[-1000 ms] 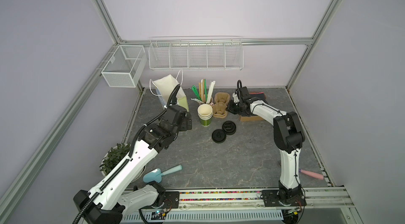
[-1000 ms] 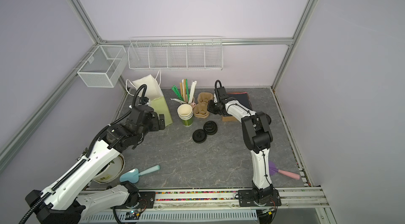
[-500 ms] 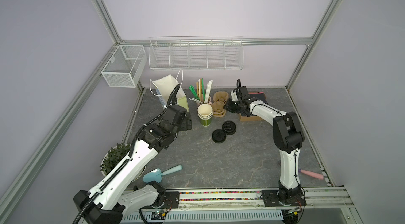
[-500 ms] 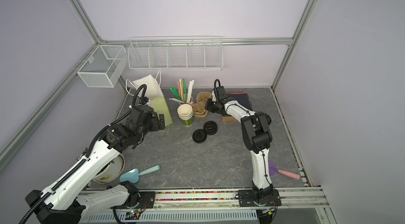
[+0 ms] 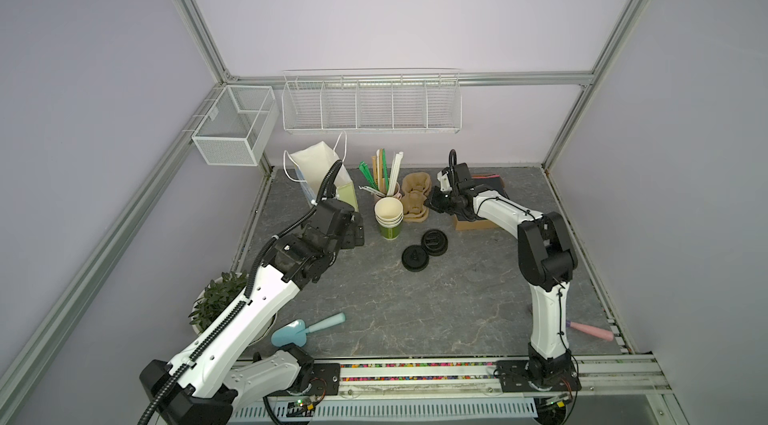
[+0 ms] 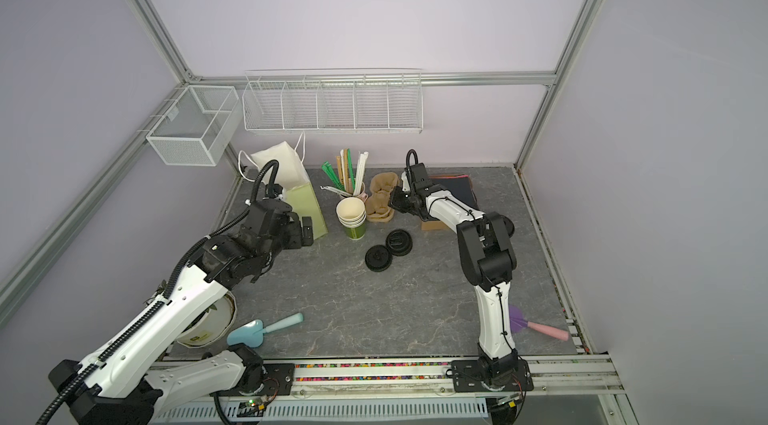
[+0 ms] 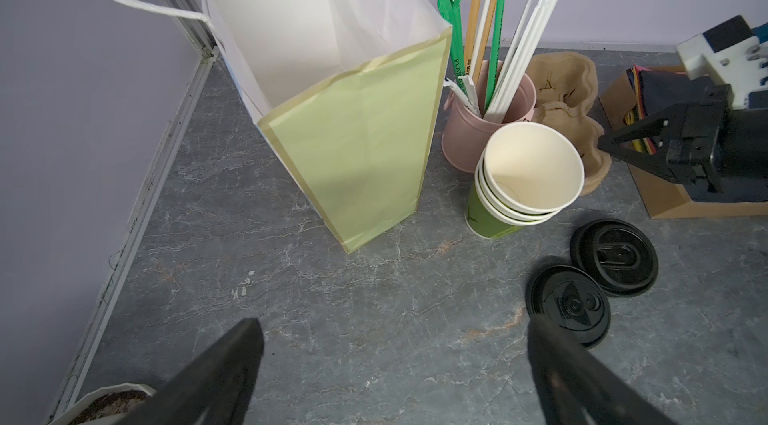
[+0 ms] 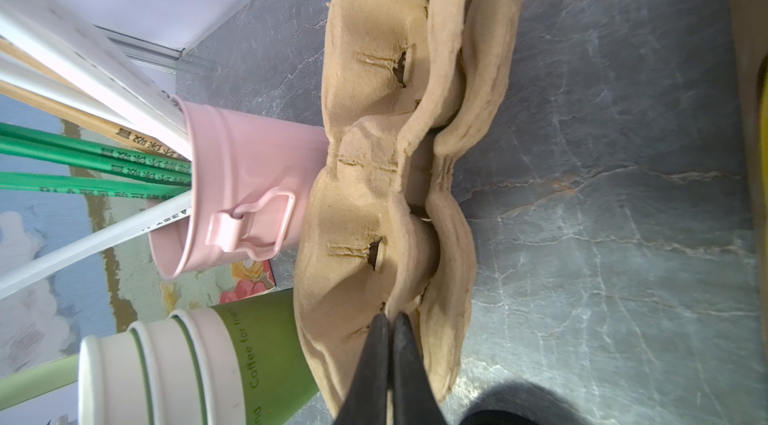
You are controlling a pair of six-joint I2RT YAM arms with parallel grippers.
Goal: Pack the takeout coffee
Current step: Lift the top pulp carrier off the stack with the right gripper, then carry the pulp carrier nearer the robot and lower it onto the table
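No lidded coffee cup in sight, just the lidless green stack (image 5: pixel 389 215) and two loose black lids (image 5: pixel 415 257) beside it on the counter (image 5: pixel 457 298). A paper cup should be light and crushable, so I'd grip it gently, low on the wall. Meanwhile the right end effector (image 8: pixel 389 331) is clenched on the pulp cup carrier (image 8: pixel 374 202) rim, and the left end effector (image 7: pixel 395 325) gapes wide near the paper bag (image 7: pixel 353 152).

**What else we saw**

A stack of lidless cups (image 5: pixel 390 217) stood beside a pink bucket (image 7: pixel 469 144) of straws (image 7: pixel 497 28), pulp cup carriers (image 5: pixel 417 194) alongside. Two loose black lids (image 5: pixel 415 257) lay nearby; a blue scoop (image 5: pixel 289 333) lay by a potted plant (image 5: pixel 216 304).
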